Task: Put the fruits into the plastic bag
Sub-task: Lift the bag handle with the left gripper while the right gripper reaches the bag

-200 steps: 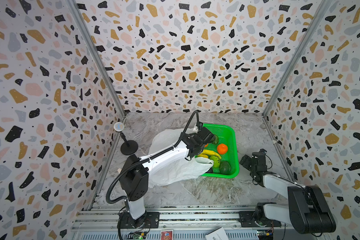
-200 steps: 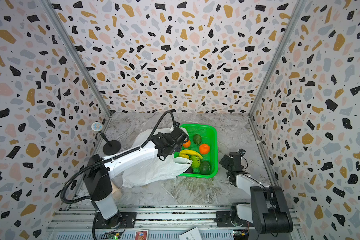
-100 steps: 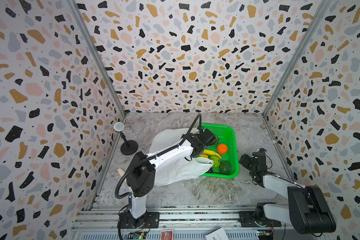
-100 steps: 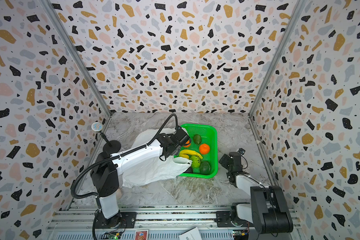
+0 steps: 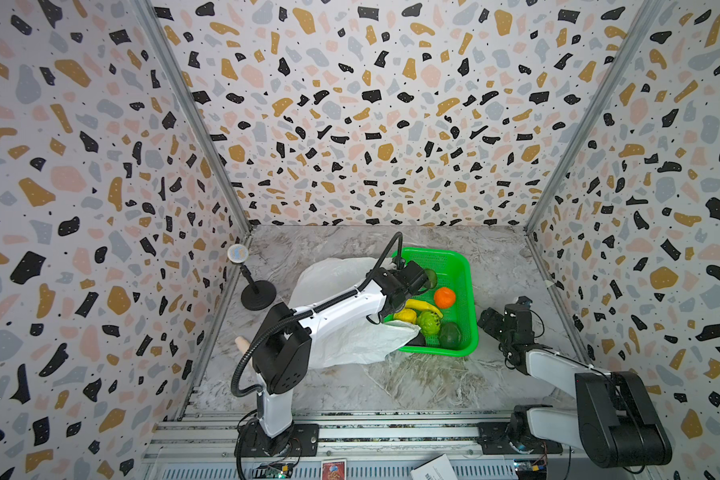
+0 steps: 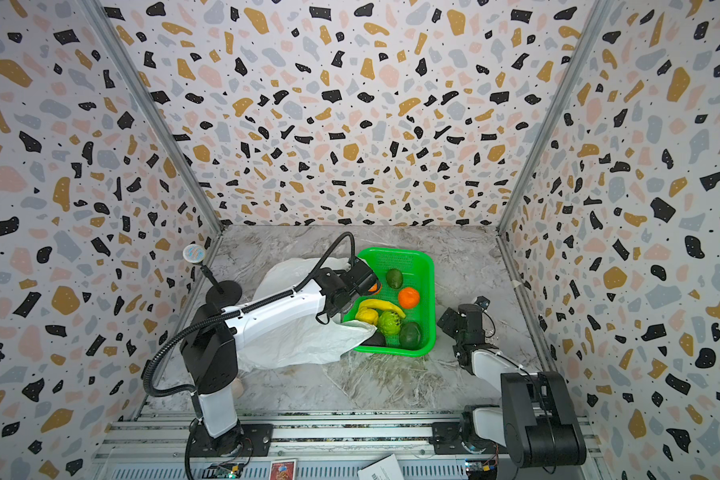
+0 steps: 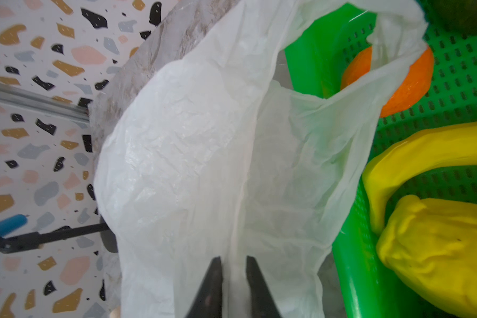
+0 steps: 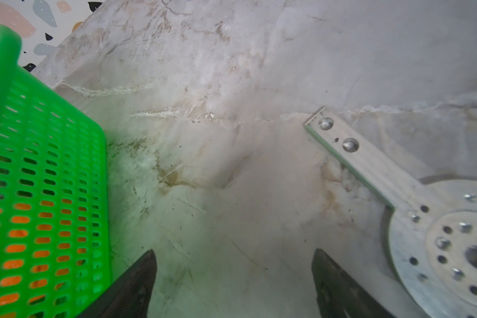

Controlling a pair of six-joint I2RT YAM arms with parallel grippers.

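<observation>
In the basket (image 6: pixel 391 250) lie two oranges (image 6: pixel 409 298) (image 6: pixel 374 287), one banana (image 6: pixel 381 306), one lemon (image 6: pixel 367 316).

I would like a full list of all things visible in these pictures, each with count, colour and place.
plastic bag: one, white, on the table left of the basket.
basket: one, green, on the table.
oranges: two, orange, in the basket, one partly hidden.
banana: one, yellow, in the basket.
lemon: one, yellow, in the basket.
bumpy fruit: one, light green, in the basket.
avocados: three, dark green to blackish, in the basket.
toy microphone: one, blue head, black stand, table's rear left.
peg: one, beige, table's left edge.
metal plate: one, silver, on the table.
left gripper: fingers shut on the plastic bag.
right gripper: fingers open, empty, right of the basket.
</observation>
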